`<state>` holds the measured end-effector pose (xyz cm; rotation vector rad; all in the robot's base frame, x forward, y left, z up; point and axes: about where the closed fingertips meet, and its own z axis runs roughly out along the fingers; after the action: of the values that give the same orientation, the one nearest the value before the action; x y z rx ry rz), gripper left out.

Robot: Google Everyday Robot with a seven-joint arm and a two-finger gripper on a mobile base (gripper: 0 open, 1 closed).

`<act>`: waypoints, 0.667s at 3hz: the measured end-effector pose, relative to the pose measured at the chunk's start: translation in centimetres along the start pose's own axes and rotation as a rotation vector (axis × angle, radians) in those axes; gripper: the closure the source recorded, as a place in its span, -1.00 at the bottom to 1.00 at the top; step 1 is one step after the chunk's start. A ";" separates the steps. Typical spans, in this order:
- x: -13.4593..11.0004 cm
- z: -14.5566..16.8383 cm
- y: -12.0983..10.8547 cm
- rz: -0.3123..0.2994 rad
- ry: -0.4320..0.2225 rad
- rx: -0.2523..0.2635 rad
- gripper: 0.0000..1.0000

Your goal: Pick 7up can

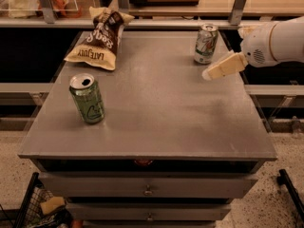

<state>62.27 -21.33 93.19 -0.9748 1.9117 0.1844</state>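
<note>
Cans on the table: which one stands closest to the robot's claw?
The pale silver-white 7up can at the far right, close to the gripper. The darker all-green can stands far away, near the left front edge.

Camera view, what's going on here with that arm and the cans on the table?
A robot arm comes in from the right, with its gripper hanging just in front of the 7up can. The can stands upright at the far right of the table and is not yet picked up. A green can stands near the left edge and a chip bag lies at the far left; neither is being handled.
</note>
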 end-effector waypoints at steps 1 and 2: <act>-0.4 3.0 -0.4 0.014 -0.033 -0.013 -1.00; -0.4 5.1 -0.7 0.034 -0.046 -0.027 -1.00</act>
<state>66.34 -19.09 90.95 -0.9485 1.8893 0.2504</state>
